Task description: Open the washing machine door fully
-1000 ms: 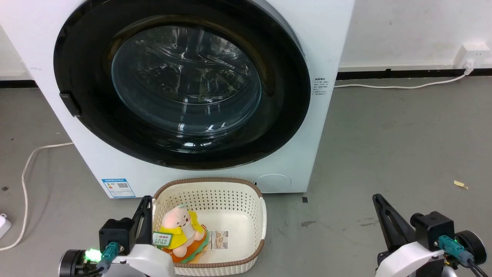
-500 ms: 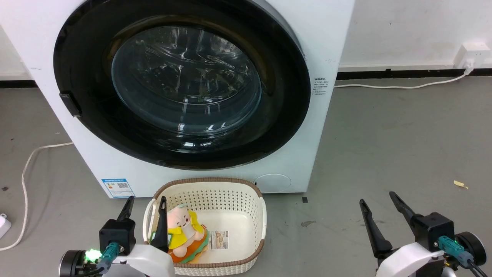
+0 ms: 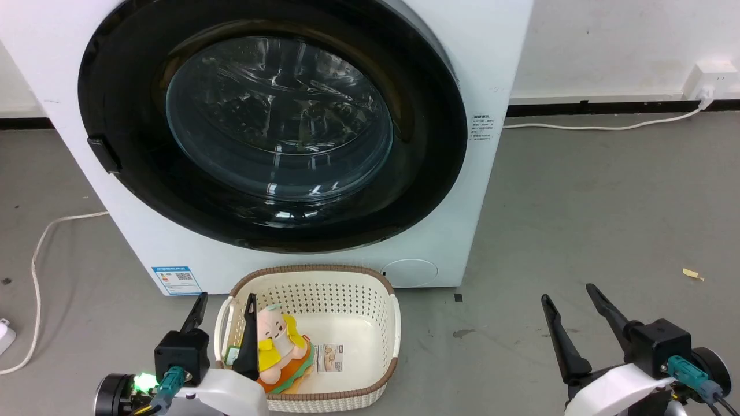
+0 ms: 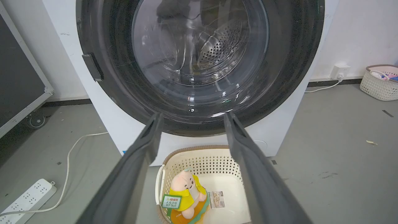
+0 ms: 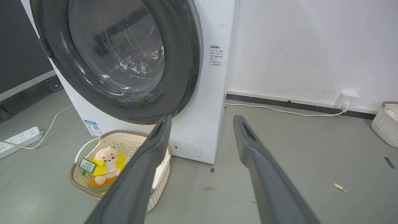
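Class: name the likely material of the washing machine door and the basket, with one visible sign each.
Washing machine door: probably glossy black plastic around a clear glass bowl; sharp reflections show. Basket: likely matte cream moulded plastic; regular perforations, brown woven-look rim.

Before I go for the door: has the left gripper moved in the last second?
Yes. The left gripper opened: its jaws, earlier together at the left rim of the cream perforated plastic basket, now straddle that rim.

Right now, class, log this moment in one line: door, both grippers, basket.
washing machine door: closed | left gripper: open, empty | right gripper: open, empty | basket: holds plush toy
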You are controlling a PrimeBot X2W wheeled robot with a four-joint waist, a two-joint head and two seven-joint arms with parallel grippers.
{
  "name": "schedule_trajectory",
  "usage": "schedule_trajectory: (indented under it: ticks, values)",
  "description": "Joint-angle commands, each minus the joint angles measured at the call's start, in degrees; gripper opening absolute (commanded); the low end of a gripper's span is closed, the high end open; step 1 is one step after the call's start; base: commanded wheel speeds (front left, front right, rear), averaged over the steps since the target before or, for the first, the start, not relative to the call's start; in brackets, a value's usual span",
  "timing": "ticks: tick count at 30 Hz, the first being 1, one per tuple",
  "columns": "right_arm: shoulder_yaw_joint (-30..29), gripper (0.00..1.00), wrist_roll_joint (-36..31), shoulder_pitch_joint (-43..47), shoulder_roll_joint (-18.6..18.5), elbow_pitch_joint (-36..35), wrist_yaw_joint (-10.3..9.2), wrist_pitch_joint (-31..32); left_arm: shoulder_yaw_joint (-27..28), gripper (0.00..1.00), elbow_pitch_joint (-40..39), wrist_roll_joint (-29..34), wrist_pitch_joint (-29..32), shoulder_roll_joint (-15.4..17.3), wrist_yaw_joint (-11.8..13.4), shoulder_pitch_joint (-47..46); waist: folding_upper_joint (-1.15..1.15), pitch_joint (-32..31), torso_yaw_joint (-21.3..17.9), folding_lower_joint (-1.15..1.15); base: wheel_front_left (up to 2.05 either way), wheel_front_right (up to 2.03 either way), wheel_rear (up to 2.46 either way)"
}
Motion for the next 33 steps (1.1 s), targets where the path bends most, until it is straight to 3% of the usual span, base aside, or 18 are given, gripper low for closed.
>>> schedule_trajectory:
  ticks: [1,17,33]
  values:
    - [0.04,1.00,0.93,-0.33,0.03,-0.40,-0.01,-0.55,-0.08,1.00,0.15,-0.33,-0.53,0.01,0.36,-0.22,0.00,0.07,0.03,0.00,0.00,0.00,0.00]
    - [-0.50,1.00,7.35,-4.71,-0.91,-0.77,-0.01,-0.63,-1.10,1.00,0.08,-0.55,-2.44,0.06,0.68,-1.33,0.00,2.58,0.86,0.00,0.00,0.00,0.00]
    - [-3.55,1.00,15.98,-15.74,-3.16,0.88,-0.02,4.25,-2.60,1.00,-0.23,-1.02,-4.36,0.06,1.11,-3.85,0.00,7.23,2.89,0.00,0.00,0.00,0.00]
